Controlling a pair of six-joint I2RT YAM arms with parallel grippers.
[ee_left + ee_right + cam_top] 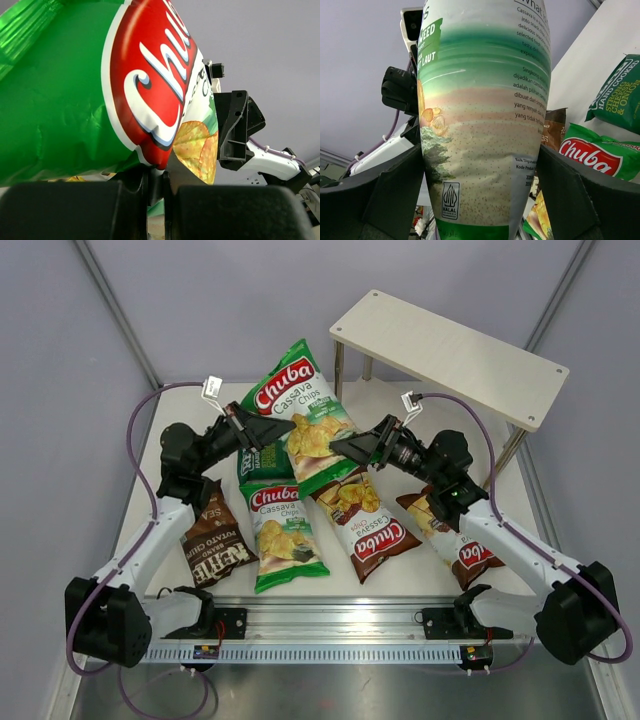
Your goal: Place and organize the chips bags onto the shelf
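Observation:
A green Chuba Cassava bag [300,412] is held up in the air between both grippers. My left gripper [272,428] is shut on its left edge; in the left wrist view the jaws [162,187] pinch the bag's [100,90] side edge. My right gripper [347,447] is open around its right side; in the right wrist view the bag's back [485,115] fills the gap between the fingers [395,195]. The cream-white shelf [450,352] stands at the back right with its top board bare.
On the table lie a second green Chuba bag [283,535], a brown-red Chuba bag [368,525], another brown-red one [462,545] under the right arm, a dark brown Kettle bag [215,540], and a dark green bag [258,465] partly hidden behind the lifted bag.

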